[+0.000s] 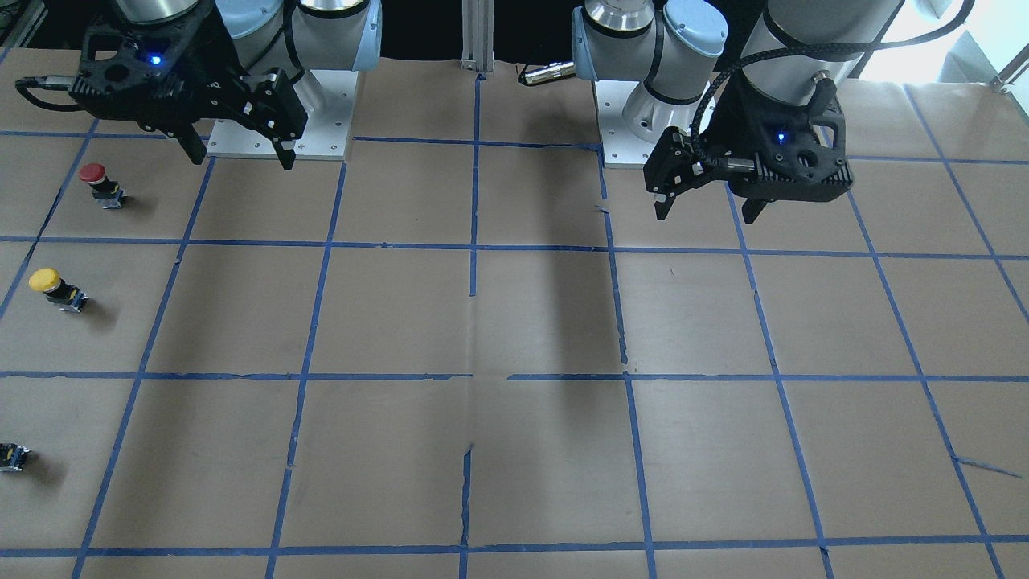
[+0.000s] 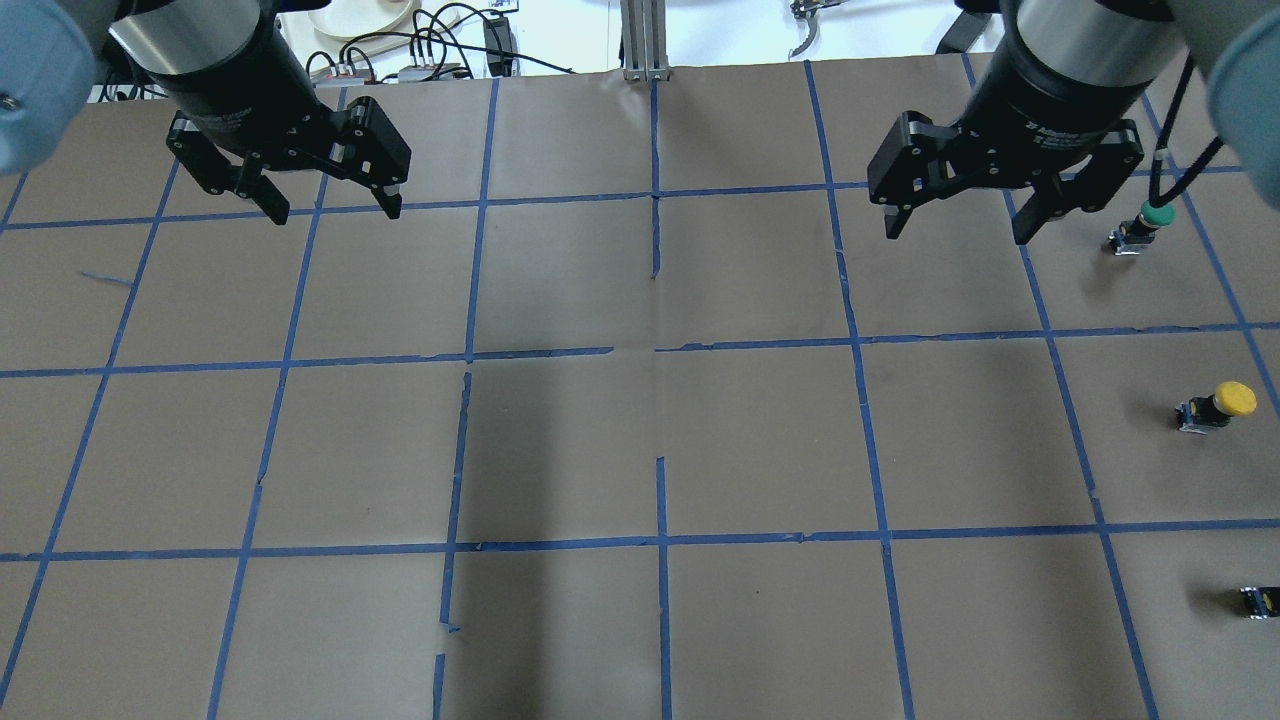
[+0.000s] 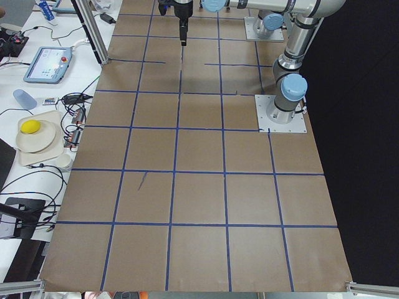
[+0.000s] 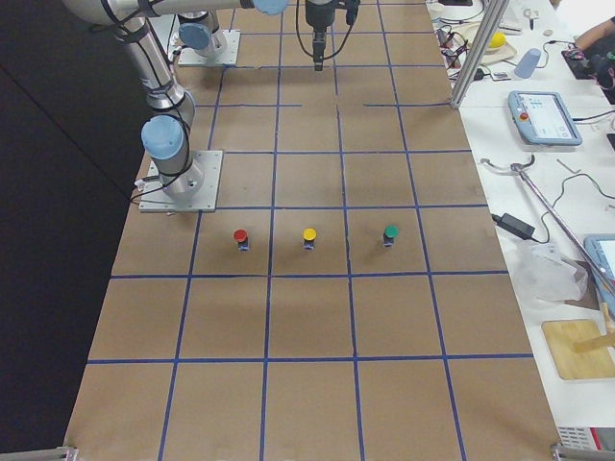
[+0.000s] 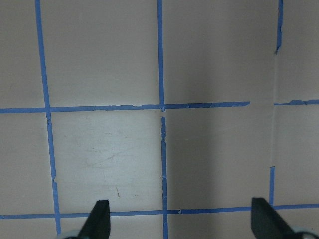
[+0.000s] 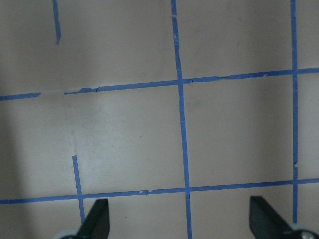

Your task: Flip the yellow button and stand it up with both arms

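Brown paper gridded with blue tape covers the table (image 2: 560,450). Seen from overhead, the left gripper (image 2: 335,210) hangs above the paper with its jaws spread wide on nothing. The right gripper (image 2: 957,230) hangs likewise, apart and empty. To its right in that view stands a green button (image 2: 1145,228). Nearer the robot, the yellow button (image 2: 1218,404) sits cap-up by the table's right edge, well apart from both grippers. Only the right-side view shows the full row, with the yellow button between green and the red button (image 4: 241,237).
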Tool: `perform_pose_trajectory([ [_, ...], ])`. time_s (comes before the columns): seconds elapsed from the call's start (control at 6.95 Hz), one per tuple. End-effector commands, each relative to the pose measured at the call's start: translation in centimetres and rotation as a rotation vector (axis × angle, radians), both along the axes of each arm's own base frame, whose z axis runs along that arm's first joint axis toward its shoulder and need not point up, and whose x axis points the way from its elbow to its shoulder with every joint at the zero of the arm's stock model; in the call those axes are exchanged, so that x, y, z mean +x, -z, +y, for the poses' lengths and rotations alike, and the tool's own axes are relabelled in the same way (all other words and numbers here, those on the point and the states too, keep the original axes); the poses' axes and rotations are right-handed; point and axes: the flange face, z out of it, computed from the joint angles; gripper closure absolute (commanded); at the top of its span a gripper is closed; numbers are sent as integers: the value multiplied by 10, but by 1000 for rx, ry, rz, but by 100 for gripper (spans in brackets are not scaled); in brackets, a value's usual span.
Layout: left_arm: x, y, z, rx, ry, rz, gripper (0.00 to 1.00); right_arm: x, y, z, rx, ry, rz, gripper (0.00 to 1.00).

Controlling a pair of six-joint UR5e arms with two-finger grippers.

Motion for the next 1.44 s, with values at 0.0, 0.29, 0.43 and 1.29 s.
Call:
perform_pose_trajectory([
  [0.0,0,0,0,2,-3,2,0,18,-1,-7,6,-38,10,0],
  [0.29,0,0,0,2,-3,3,0,35,6,-7,16,-76,35,0],
  [0.43,0,-1,0,1,-3,3,0,34,7,-7,19,-76,38,0],
  [1.29,-1,-3,0,-5,-3,6,0,34,13,-9,20,-76,38,0],
])
